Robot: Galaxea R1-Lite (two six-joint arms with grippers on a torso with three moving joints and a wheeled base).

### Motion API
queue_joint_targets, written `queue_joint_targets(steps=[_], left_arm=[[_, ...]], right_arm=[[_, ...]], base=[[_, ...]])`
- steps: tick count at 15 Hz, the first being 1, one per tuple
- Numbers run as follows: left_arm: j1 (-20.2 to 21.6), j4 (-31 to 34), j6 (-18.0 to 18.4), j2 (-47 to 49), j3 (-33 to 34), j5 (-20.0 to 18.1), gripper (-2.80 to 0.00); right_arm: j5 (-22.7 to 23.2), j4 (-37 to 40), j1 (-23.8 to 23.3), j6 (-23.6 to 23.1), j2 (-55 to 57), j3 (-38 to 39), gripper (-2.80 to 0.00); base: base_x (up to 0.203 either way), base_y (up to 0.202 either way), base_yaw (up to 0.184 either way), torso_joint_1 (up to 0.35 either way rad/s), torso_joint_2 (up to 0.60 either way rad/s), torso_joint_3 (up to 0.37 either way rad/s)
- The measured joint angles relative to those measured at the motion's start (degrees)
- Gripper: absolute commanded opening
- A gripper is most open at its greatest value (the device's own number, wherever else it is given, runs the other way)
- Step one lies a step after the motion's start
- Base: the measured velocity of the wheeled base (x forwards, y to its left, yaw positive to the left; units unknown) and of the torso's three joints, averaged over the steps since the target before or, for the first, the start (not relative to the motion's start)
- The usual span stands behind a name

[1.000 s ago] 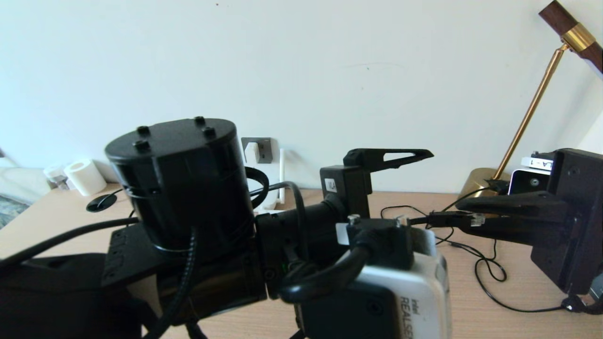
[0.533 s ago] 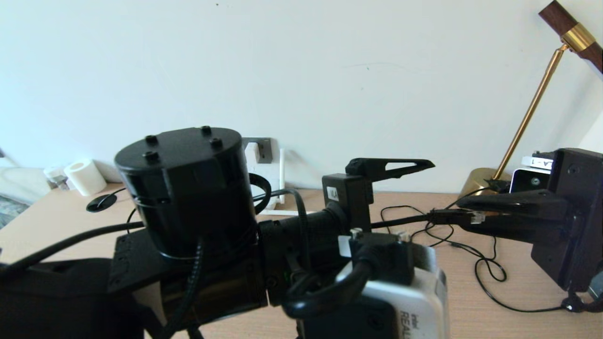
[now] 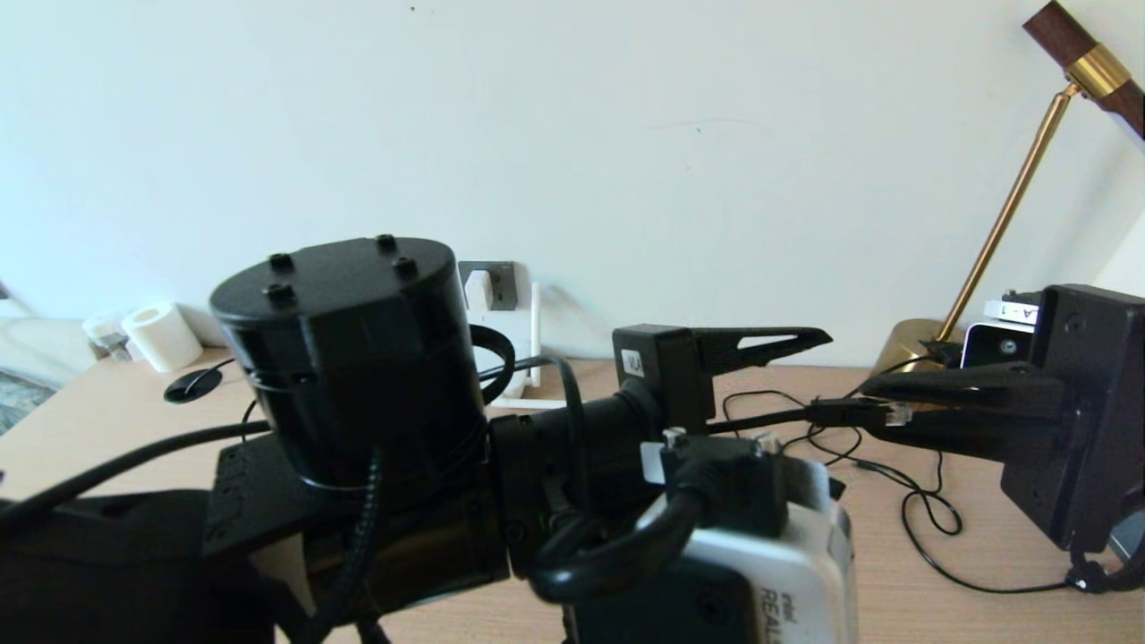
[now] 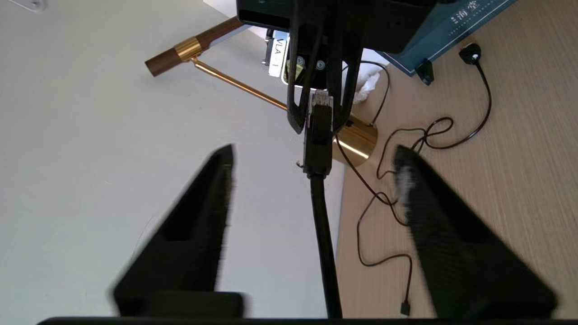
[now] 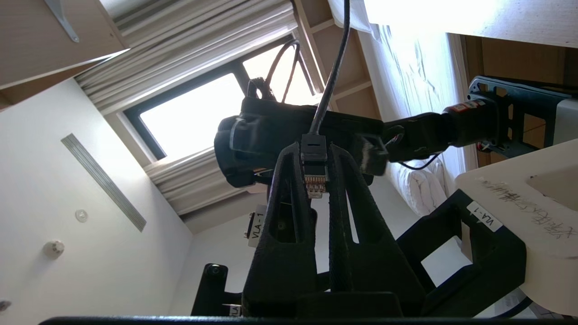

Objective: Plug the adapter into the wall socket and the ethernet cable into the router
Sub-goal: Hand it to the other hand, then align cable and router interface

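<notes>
Right gripper (image 3: 881,413) pinches ethernet cable (image 3: 850,415) plug above the surface, cable axis running level toward left gripper (image 4: 311,180), whose jaws straddle the cable, part-open, not touching.

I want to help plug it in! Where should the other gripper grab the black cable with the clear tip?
Probably on the black plug body or the cord just behind it, not the clear tip, which the right gripper pinches. The ethernet cable runs straight between the left gripper's open fingers, so closing from both sides there should catch it.
</notes>
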Motion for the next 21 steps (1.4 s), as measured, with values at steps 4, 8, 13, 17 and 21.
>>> queue_joint_targets(steps=[4,8,13,17,21], left_arm=[[0.0,-0.02,0.0,1.56,-1.85,0.02,-2.8],[0.0,-0.22,0.02,2.97,-2.68,-0.05,-2.8],[0.0,-0.46,0.02,3.22,-2.6,0.04,-2.8],[0.01,-0.44,-0.03,3.0,-2.4,0.09,-2.8],[2.68,-0.59,-8.6,2.19,-1.35,0.88,-2.8]], right_arm=[[0.23,0.04,0.04,0.01,0.05,0.0,-2.8],[0.89,0.06,0.0,-0.02,0.0,0.11,-2.8],[1.08,-0.01,0.11,-1.16,-0.22,0.16,0.0],[0.83,-0.84,0.04,-2.8,-1.21,1.21,0.0],[-8.58,-3.17,0.01,-11.35,-6.91,4.43,0.0]], base=[[0.0,0.0,0.0,0.0,0.0,0.0],[0.0,0.0,0.0,0.0,0.0,0.0],[0.0,0.0,0.0,0.0,0.0,0.0],[0.0,0.0,0.0,0.0,0.0,0.0],[0.0,0.0,0.0,0.0,0.0,0.0]])
